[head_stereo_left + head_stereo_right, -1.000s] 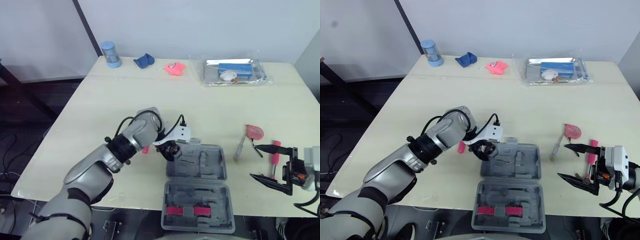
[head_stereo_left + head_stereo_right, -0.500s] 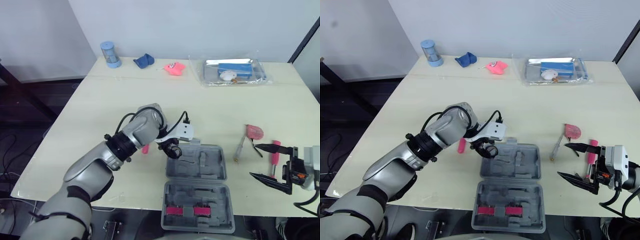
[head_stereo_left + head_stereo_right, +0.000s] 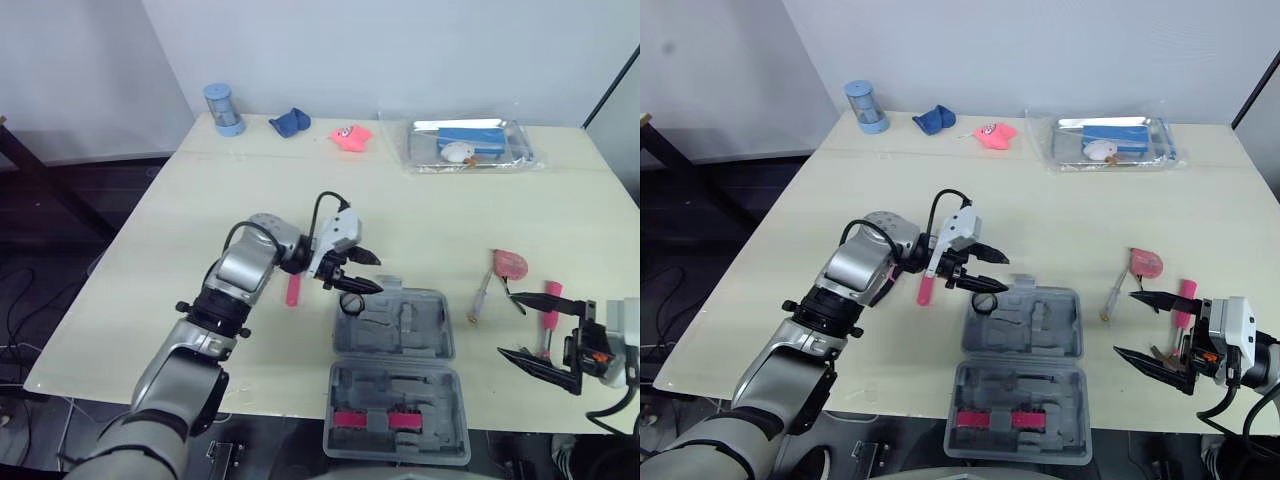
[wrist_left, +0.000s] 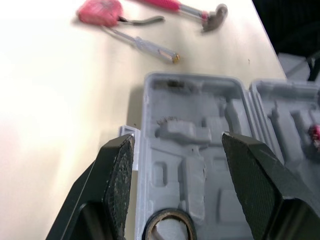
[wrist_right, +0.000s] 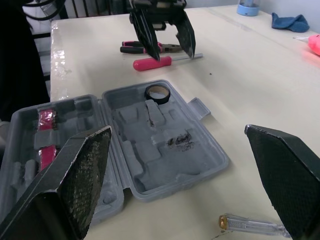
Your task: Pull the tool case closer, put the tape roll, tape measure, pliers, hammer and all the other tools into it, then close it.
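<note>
The grey tool case (image 3: 430, 340) lies open near the table's front edge, its lid (image 3: 395, 415) toward me. A black tape roll (image 3: 350, 303) lies in the case's far-left corner, also seen in the left wrist view as the tape roll (image 4: 169, 225). My left gripper (image 3: 372, 274) hovers open just above that corner, empty. A pink screwdriver (image 3: 292, 292) and pliers (image 5: 150, 47) lie to the left of the case. To its right lie a pink tape measure (image 3: 508, 263), a thin screwdriver (image 3: 481, 298) and a pink-handled hammer (image 3: 549, 305). My right gripper (image 3: 506, 322) stands open beside the hammer.
At the table's back stand a blue cup (image 3: 222, 108), a blue cloth (image 3: 290, 121), a pink toy (image 3: 350, 136) and a clear tray (image 3: 425, 155) holding a blue item. The case lid overhangs the front edge.
My left gripper has turned at the wrist and lifted slightly, leaving the tape roll lying in the case. The right arm has stayed put.
</note>
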